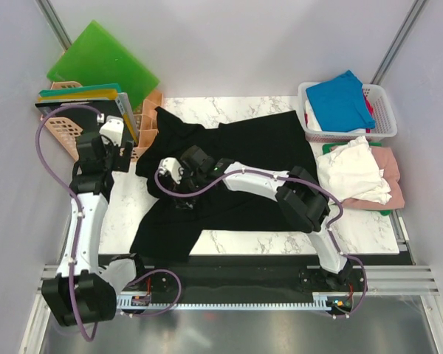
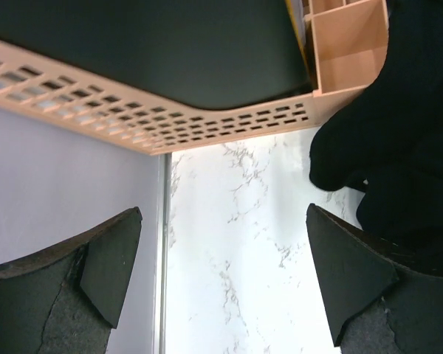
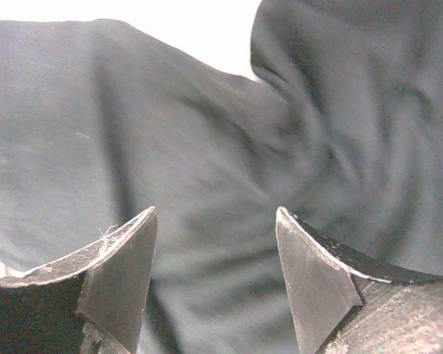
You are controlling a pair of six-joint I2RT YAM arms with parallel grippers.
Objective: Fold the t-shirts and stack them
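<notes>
A large black t-shirt (image 1: 258,147) lies spread and rumpled across the marble table. My right gripper (image 1: 181,188) reaches over its left part; in the right wrist view the right gripper (image 3: 215,210) is open just above the black cloth (image 3: 207,133), nothing pinched between the fingers. My left gripper (image 1: 125,155) hangs open at the table's left edge, bare marble between its fingers (image 2: 223,210), with a fold of the black t-shirt (image 2: 406,110) to its right. A blue t-shirt (image 1: 343,96) sits in a white basket. A white t-shirt (image 1: 352,171) lies on a pink one (image 1: 391,173).
A peach slotted basket (image 1: 63,125) holding flat boards stands at the back left, close above my left gripper (image 2: 229,122). A green plastic board (image 1: 103,63) leans behind it. The white basket (image 1: 384,110) stands at the back right. Grey walls close both sides.
</notes>
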